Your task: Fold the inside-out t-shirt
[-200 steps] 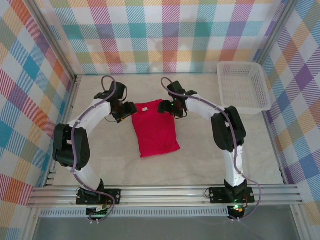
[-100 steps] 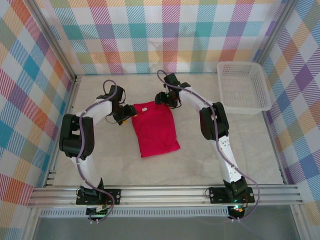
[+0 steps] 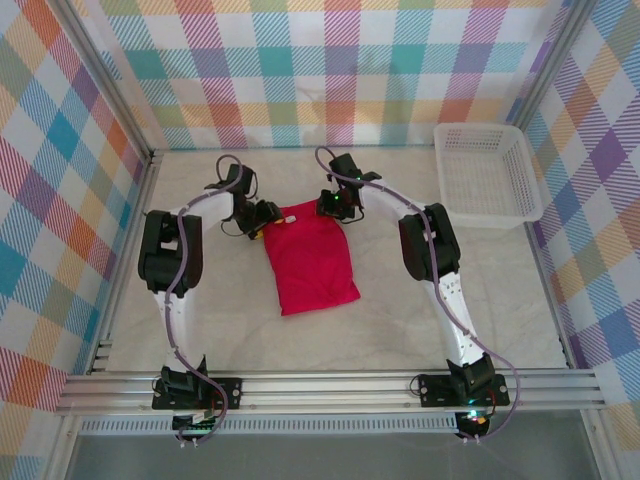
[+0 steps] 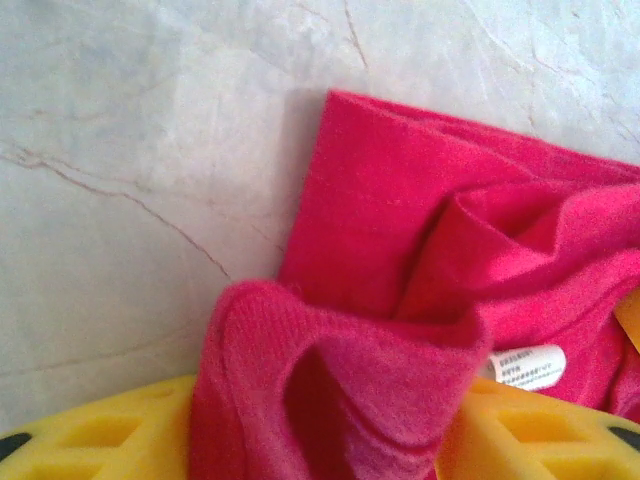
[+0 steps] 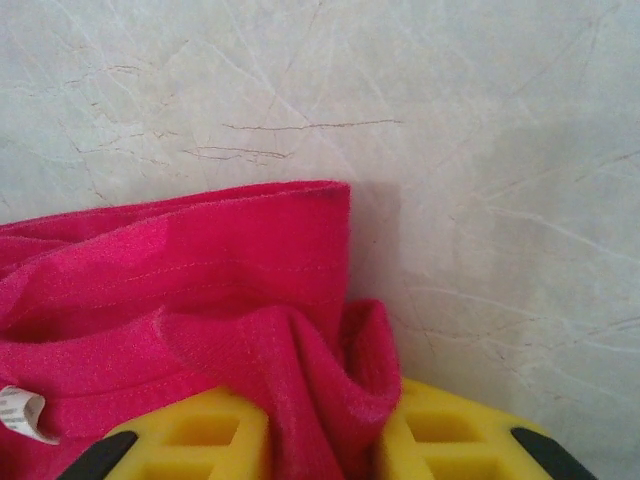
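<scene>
Shirt: the red t-shirt (image 3: 308,255) lay on the table (image 3: 417,311) as a folded, roughly oblong bundle, mid-table between the two arms, its long side running from the far end toward the near edge and leaning slightly right.
Far end of shirt: both arms met the cloth here, one at each far corner.
Tag: a small white tag (image 3: 288,217) showed on the far end, nearer the left corner; the left wrist view had it (image 4: 527,366) lying on the cloth by the right-hand finger, with print too small to read.
Left gripper: the left gripper (image 3: 262,222) sat at the far-left corner; in its wrist view (image 4: 330,430) a bunched fold of red cloth (image 4: 400,230) rose between the yellow fingers (image 4: 90,440), and it was still closing on the shirt.
Right gripper: the right gripper (image 3: 330,207) sat at the far-right corner; in its wrist view (image 5: 320,430) a ridge of cloth (image 5: 200,270) stood between its two part-open yellow pads, not yet clamped, with the straight hemmed edge lying flat on the table beyond.
Basket: a white mesh basket (image 3: 478,127) stood in the far-right corner, well apart from the shirt.
Table top: pale, marble-like, with fine veins.
Walls: bright checked panels (image 3: 340,60) on three sides.
</scene>
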Controlling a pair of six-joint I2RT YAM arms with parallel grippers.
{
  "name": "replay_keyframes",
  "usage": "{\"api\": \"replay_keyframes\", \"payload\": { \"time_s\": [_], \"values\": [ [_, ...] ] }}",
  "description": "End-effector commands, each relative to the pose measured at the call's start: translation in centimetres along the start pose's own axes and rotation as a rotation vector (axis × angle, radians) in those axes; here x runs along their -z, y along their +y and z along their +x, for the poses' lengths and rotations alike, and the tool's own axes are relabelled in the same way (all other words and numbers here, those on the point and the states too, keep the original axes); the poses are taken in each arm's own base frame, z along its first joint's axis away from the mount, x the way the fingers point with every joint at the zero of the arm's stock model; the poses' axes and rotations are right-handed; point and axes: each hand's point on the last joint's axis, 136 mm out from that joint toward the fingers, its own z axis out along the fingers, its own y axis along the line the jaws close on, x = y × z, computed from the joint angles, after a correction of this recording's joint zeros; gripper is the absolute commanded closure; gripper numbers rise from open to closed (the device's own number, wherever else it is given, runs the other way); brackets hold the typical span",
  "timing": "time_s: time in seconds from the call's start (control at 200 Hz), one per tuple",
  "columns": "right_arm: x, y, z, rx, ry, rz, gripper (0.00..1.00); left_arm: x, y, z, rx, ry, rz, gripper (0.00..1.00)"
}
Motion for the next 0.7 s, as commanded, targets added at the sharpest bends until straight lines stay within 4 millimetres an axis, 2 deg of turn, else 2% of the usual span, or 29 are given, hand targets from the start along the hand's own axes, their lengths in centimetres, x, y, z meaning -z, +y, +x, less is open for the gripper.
{"api": "replay_keyframes", "payload": {
  "time_s": [0.0, 0.095, 0.17, 0.27, 0.405, 0.535, 0.695],
  "values": [
    [-0.9, -1.5, 2.8, -0.02, 0.091, 0.054, 0.71, -2.3, -2.0, -1.1, -0.026, -0.017, 0.093, 0.5],
    [-1.1, -1.9, 2.9, -0.021, 0.094, 0.069, 0.73, -3.6, -2.1, -0.5, -0.01, 0.009, 0.105, 0.67],
    [-1.2, -2.0, 3.0, -0.024, 0.098, 0.073, 0.8, -4.6, -2.2, 0.2, -0.005, 0.038, 0.11, 0.86],
    [-0.5, -1.3, 2.6, -0.016, 0.098, 0.057, 0.86, -4.8, -2.6, 0.6, -0.007, 0.052, 0.118, 1.0],
    [2.0, 0.5, 1.0, 0.021, 0.055, 0.028, 0.91, -2.8, -4.2, -0.2, -0.035, 0.012, 0.143, 1.0],
    [5.2, 2.4, -0.7, 0.055, -0.006, 0.001, 0.95, -0.1, -5.7, -0.7, -0.06, -0.025, 0.161, 1.0],
    [8.9, 3.7, -2.3, 0.072, -0.073, -0.015, 0.99, 3.3, -6.8, -1.3, -0.077, -0.069, 0.163, 1.0]
  ]
}}
